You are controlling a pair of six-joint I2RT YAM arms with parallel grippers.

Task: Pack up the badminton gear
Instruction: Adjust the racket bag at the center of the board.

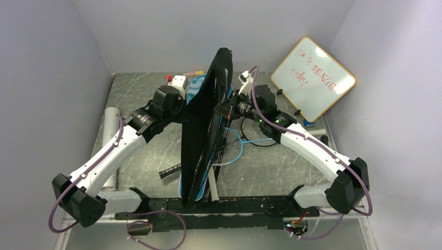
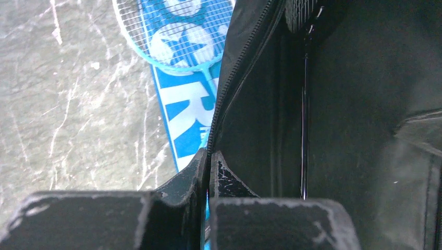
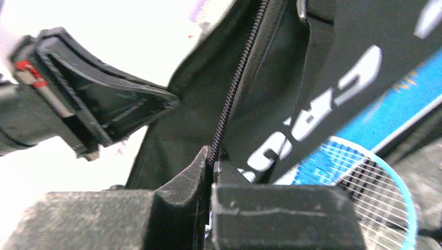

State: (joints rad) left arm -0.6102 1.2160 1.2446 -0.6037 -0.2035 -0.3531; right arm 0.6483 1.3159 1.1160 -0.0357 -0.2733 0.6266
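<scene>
black bag (image 1: pixel 198 130): white lettering
blue bag (image 2: pixel 182 114): white lettering
racket (image 2: pixel 172 36): light-blue frame — white strings
table (image 1: pixel 151 151): grey — white veins

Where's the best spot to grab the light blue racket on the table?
Probably the thin shaft just under the head, from straight above, with the fingers straddling it. The light blue racket lies flat, its head is only strings and rim, and part of it is hidden behind the upright black bag.
</scene>
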